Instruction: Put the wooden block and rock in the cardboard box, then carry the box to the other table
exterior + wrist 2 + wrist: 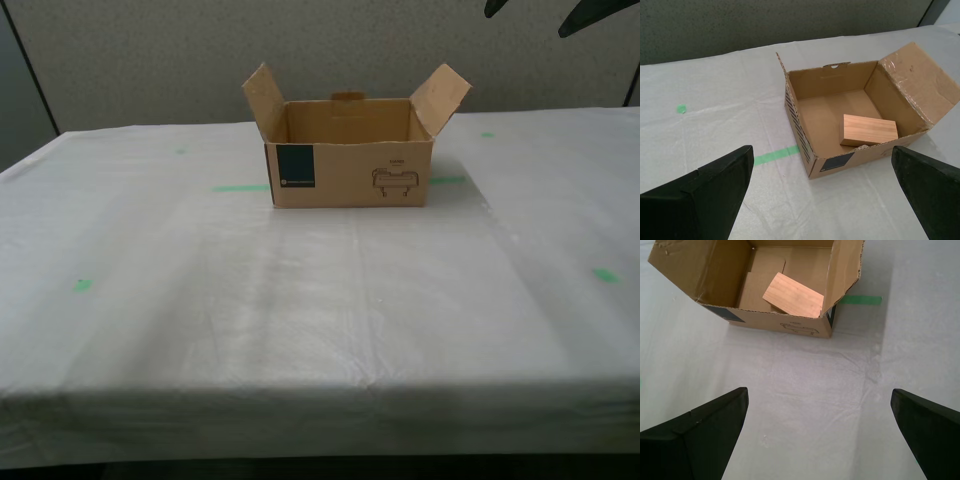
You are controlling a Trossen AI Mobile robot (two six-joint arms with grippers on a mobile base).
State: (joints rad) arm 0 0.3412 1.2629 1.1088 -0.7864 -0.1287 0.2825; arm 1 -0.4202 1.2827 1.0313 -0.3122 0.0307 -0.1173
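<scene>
Cardboard box point(350, 170) on wrinkled white-clothed table point(300, 300), grey wall point(150, 50) behind

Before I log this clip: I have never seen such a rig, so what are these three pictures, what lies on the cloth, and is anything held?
It is a wheeled robot with two arms. One picture comes from a camera on its body; the other two look along each claw. A cardboard box stands on a white-clothed table marked with green tape. Inside lies a wooden block, with what may be the rock peeking beside it. My first claw and my second claw are both open, holding nothing.
</scene>
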